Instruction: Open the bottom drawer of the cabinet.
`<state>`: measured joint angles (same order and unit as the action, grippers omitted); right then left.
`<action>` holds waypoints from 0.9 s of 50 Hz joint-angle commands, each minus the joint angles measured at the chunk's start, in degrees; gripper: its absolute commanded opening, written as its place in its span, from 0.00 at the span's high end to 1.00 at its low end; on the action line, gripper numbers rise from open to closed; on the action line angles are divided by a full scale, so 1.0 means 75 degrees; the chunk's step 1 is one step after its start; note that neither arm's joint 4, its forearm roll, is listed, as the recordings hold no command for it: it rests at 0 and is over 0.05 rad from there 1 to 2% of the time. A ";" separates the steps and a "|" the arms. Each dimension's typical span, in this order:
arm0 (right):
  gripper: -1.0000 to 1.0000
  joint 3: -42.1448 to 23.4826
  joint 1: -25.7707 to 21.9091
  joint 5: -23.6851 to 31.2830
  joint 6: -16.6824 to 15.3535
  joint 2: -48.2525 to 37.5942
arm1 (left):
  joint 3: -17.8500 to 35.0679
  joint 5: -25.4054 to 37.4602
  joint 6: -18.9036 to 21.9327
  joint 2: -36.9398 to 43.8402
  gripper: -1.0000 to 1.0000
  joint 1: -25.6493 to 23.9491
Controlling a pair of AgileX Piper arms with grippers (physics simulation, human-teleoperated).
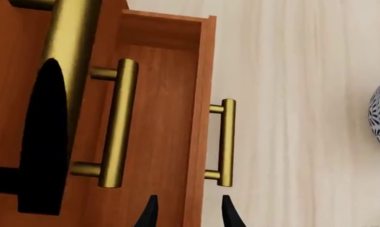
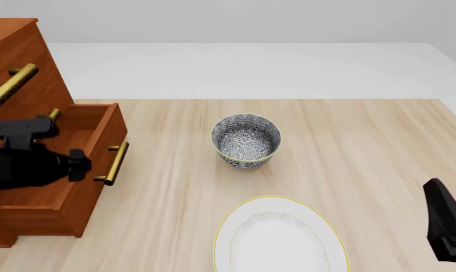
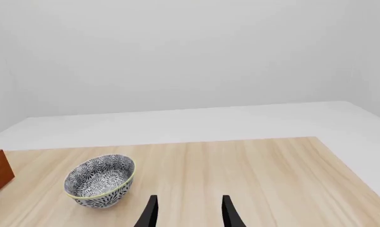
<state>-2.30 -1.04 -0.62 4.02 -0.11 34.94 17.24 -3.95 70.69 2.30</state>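
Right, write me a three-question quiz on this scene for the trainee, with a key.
1. True or false: the bottom drawer stands pulled out of the cabinet.
2. Where does the patterned bowl sit? A: inside the drawer. B: on the white plate. C: on the table, beyond the plate.
3. Fill in the missing word: the left end effector is near the drawer's brass handle with its jaws ____.

Key: 1 true; 2 C; 3 open.
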 commanded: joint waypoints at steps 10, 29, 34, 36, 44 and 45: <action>0.00 -0.0099 0.0009 0.0092 -0.0006 -0.0007 | -0.0321 -0.0591 -0.0074 0.0533 0.00 -0.0170; 0.00 0.0075 0.0027 -0.0085 -0.0007 -0.0006 | -0.0556 -0.1150 -0.0088 0.1062 0.00 -0.0196; 0.00 0.0127 0.0033 -0.0120 0.0004 0.0010 | -0.0641 -0.1306 -0.0097 0.1217 0.00 -0.0233; 0.00 0.0146 0.0036 -0.0138 0.0000 0.0010 | -0.0673 -0.1355 -0.0156 0.1249 0.00 -0.0262; 0.00 0.0063 0.0040 -0.0064 -0.0005 -0.0006 | -0.0855 -0.1435 -0.0529 0.1181 0.00 -0.0613; 0.00 0.0007 0.0041 -0.0006 -0.0010 -0.0005 | -0.0865 -0.1450 -0.0576 0.1190 0.00 -0.0638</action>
<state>-1.60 -0.79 -1.29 4.00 -0.10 29.73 7.66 -6.12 79.08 -0.58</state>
